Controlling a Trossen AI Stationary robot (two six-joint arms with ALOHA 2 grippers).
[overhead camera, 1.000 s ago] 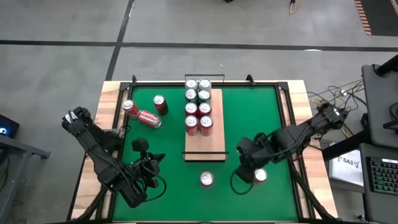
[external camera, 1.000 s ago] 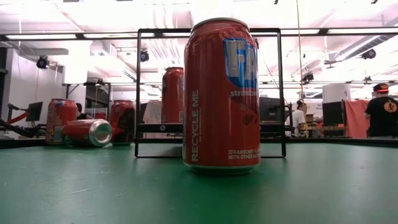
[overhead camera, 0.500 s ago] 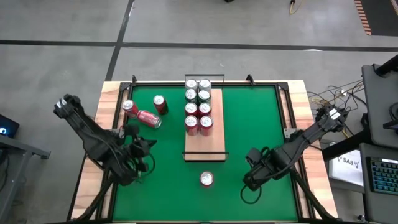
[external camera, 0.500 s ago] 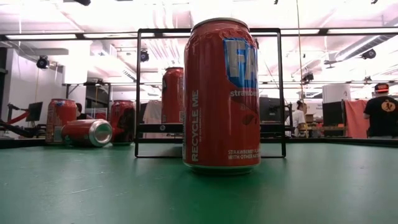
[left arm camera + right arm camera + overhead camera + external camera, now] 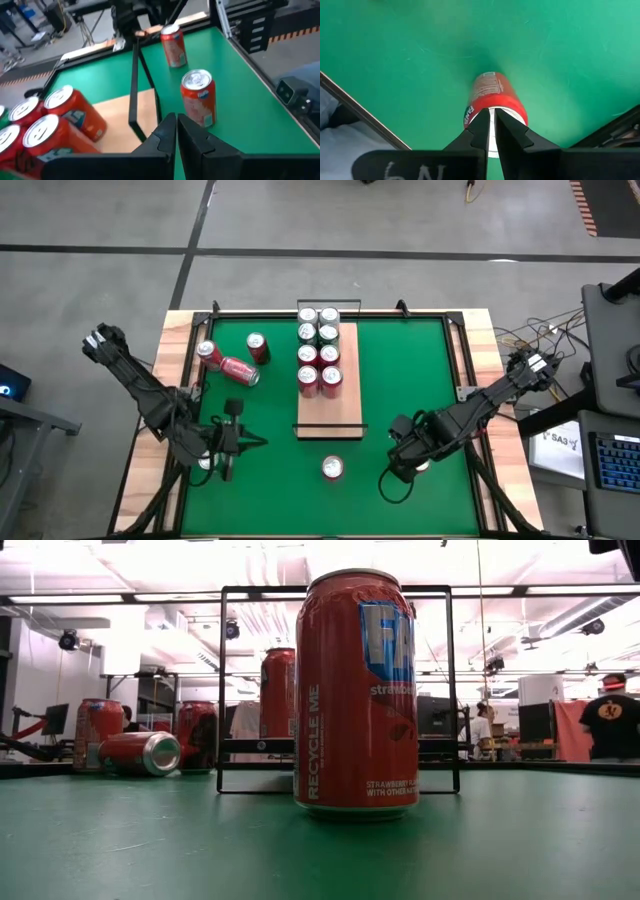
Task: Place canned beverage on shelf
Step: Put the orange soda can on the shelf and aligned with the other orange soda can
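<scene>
Overhead, a large green mat (image 5: 400,380) fills the middle of the frame, bordered by a pale wooden table edge (image 5: 177,345).

On the mat's centre line lies the shelf (image 5: 330,405), a long pale wood-grain board running from the upper edge of the mat toward mid-frame. Its upper three quarters carry eight upright cans in two columns: silver-topped and green cans (image 5: 318,325) at the top, red cans (image 5: 320,375) below them. Only the lower end of the board is bare. In the low view, a thin black metal rail frame (image 5: 222,690) stands behind the nearest can.

The two dark arms occupy the lower corners. The left gripper (image 5: 255,443), lower left of the frame, points toward the shelf with its fingers pressed together and nothing between them; the left wrist view shows the same closed fingertips (image 5: 176,125). The right gripper (image 5: 405,463), lower right, sits over a red can (image 5: 492,95) standing on the mat; its fingers are closed, and whether they touch the can cannot be told.

A single upright red strawberry soda can (image 5: 332,468) stands on the mat just below the shelf's lower end. At upper left are three more red cans (image 5: 232,358), one on its side.
</scene>
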